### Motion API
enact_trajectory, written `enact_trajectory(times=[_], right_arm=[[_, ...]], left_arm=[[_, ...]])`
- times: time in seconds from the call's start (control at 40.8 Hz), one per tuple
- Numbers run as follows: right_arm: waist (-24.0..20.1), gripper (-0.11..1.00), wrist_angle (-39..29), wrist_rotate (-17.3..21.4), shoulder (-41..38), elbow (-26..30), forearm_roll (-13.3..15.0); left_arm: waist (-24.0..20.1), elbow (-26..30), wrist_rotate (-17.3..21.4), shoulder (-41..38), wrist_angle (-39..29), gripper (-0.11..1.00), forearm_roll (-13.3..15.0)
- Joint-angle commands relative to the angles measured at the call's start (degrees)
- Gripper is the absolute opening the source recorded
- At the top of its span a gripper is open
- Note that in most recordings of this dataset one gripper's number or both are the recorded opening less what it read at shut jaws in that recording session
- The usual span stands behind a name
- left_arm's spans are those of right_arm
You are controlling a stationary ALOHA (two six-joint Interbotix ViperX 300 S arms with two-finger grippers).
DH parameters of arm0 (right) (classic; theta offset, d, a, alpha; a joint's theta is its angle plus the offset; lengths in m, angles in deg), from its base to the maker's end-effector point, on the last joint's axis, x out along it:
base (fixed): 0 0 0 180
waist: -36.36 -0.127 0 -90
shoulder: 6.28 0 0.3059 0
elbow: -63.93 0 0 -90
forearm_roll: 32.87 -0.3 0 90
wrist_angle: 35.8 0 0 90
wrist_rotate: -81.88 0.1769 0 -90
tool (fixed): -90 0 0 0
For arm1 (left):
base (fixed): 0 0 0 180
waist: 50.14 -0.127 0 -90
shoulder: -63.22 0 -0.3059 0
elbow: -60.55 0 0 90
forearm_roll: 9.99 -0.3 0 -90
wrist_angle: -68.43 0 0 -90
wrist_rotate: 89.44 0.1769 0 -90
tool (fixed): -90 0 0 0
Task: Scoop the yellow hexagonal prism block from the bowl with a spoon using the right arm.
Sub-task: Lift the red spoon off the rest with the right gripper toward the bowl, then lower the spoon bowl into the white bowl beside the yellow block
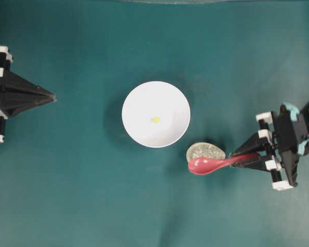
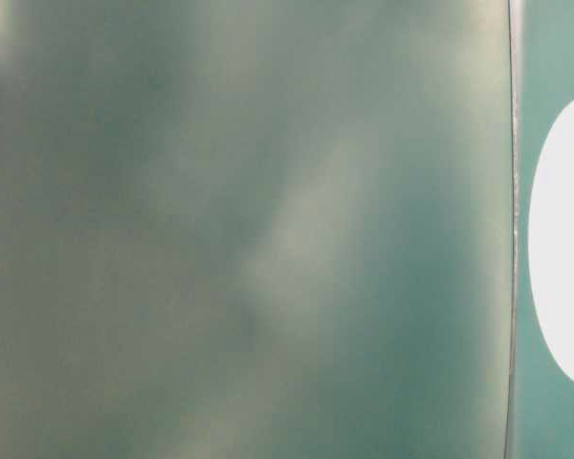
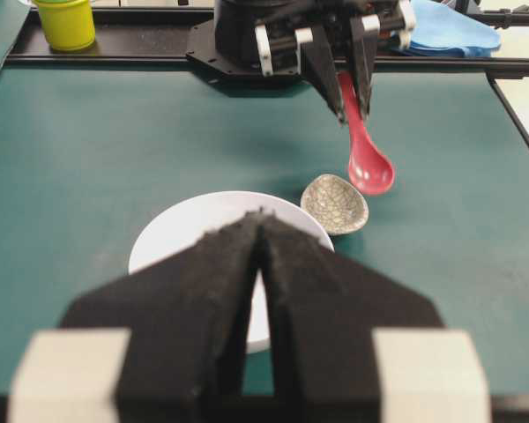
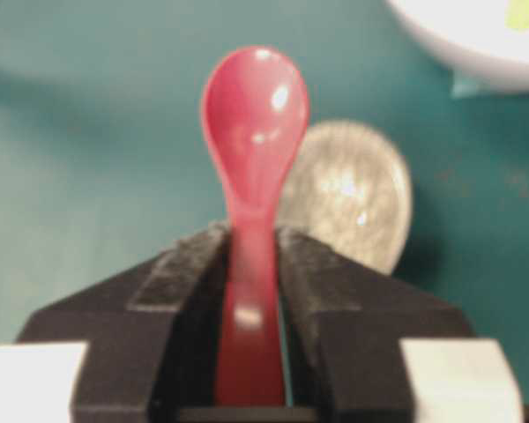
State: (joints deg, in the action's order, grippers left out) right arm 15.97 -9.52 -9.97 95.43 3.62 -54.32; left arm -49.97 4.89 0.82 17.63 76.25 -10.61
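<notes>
The white bowl point(image 1: 139, 100) stands mid-table with the tiny yellow hexagonal prism block point(image 1: 155, 119) lying inside it near the centre. The pink-red spoon point(image 1: 208, 165) points left toward the bowl, and its scoop overlaps the near edge of a small speckled dish. My right gripper point(image 1: 238, 158) is shut on the spoon's handle. In the right wrist view the handle point(image 4: 249, 308) runs between the jaws of that gripper point(image 4: 251, 236), and the scoop faces up and holds nothing. At the far left, my left gripper point(image 1: 51, 96) is shut and holds nothing, well away from the bowl.
The speckled oval dish point(image 1: 206, 151) lies between the bowl and the right gripper, just right of the bowl's rim. A yellow cup point(image 3: 66, 22) and a blue cloth point(image 3: 450, 31) sit beyond the black rail behind the right arm. The table-level view is mostly blurred.
</notes>
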Motion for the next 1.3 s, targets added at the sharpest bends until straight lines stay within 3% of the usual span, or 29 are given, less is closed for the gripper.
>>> enact_trajectory(times=[0.0, 0.221, 0.515, 0.736, 1.276], right_arm=[[2.11, 0.25, -4.57, -0.79, 3.69, 2.20, 0.00], [10.99, 0.25, -18.28, -4.66, 9.67, 6.06, 0.44], [20.04, 0.25, -28.48, -6.24, 10.72, 11.34, 1.67], [21.88, 0.25, -33.22, -6.15, 9.58, 15.73, 4.22], [27.25, 0.24, -52.56, -5.62, -1.58, 30.23, 4.66]], left_arm=[[-0.09, 1.23, 0.00, -0.44, 0.26, 0.04, -0.18], [0.00, 1.23, 0.00, -0.44, 0.26, 0.04, -0.18], [-0.09, 1.23, 0.00, -0.53, 0.26, 0.04, -0.18], [-0.09, 1.23, 0.00, -0.44, 0.26, 0.04, -0.18], [-0.09, 1.23, 0.00, -0.62, 0.26, 0.04, -0.18]])
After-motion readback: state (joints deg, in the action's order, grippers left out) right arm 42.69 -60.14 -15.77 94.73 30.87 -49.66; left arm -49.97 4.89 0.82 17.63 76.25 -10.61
